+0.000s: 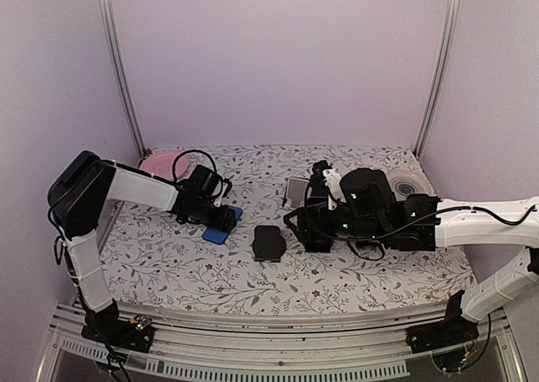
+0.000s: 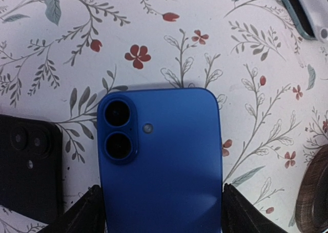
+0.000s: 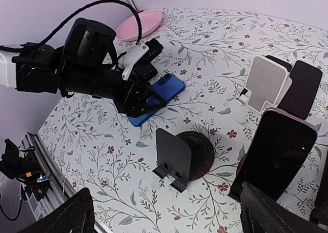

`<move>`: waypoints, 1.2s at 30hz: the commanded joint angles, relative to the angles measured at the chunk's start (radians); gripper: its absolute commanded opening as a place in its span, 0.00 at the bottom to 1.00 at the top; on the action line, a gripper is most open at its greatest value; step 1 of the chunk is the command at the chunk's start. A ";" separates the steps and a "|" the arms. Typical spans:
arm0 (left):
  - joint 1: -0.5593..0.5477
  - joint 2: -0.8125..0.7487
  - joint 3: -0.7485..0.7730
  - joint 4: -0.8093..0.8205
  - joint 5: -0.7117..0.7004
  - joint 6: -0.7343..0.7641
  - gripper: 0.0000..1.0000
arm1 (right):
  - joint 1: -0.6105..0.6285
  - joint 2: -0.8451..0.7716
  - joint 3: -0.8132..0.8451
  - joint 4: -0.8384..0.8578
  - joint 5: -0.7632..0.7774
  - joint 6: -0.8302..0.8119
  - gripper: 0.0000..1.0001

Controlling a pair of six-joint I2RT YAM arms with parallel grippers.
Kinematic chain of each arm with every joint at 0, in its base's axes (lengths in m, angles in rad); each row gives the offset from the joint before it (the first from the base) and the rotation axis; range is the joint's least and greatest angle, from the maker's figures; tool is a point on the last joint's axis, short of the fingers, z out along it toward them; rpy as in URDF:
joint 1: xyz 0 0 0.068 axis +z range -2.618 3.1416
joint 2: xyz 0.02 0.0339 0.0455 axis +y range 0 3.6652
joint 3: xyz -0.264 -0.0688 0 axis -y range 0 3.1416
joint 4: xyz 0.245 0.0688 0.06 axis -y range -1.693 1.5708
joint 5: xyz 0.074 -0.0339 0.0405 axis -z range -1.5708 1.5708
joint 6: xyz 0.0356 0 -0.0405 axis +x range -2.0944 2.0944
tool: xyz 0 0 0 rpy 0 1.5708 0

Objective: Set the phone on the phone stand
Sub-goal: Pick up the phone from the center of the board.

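Observation:
The blue phone (image 2: 161,161) lies back up on the flowered cloth, its two camera lenses toward the far end. My left gripper (image 2: 161,189) has its black fingers (image 2: 87,210) pressed against both long edges of the phone (image 1: 219,232), so it is shut on it. The phone stand (image 3: 177,158), a dark bent plate with a small front lip, is upright mid-table (image 1: 269,241) with nothing on it. To the right of the stand, my right gripper (image 3: 165,188) hangs open above the cloth, holding nothing.
A black phone (image 2: 25,166) lies just left of the blue one. A pink plate (image 1: 160,161) is at the back left. A white stand (image 3: 266,84), a dark phone in a pink case (image 3: 279,156) and a round wooden base (image 3: 200,153) crowd the right arm's side.

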 commanded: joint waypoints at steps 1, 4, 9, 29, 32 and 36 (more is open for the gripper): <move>-0.009 -0.026 -0.013 -0.041 0.017 -0.017 0.54 | 0.000 0.018 0.019 0.019 -0.003 0.003 0.99; -0.010 -0.033 -0.013 -0.041 0.020 -0.017 0.53 | 0.000 0.021 0.024 0.018 -0.005 0.001 0.99; -0.010 -0.046 -0.016 -0.041 0.018 -0.018 0.53 | 0.001 0.027 0.030 0.017 -0.005 -0.001 0.99; -0.014 -0.103 -0.032 -0.021 -0.001 0.000 0.52 | 0.000 0.035 0.027 0.026 -0.007 0.002 0.99; -0.015 -0.119 -0.039 -0.017 -0.004 -0.003 0.52 | 0.000 0.029 0.020 0.033 -0.006 0.005 0.99; -0.025 -0.140 -0.041 -0.012 -0.007 0.001 0.52 | -0.002 0.035 0.028 0.064 -0.030 0.004 0.99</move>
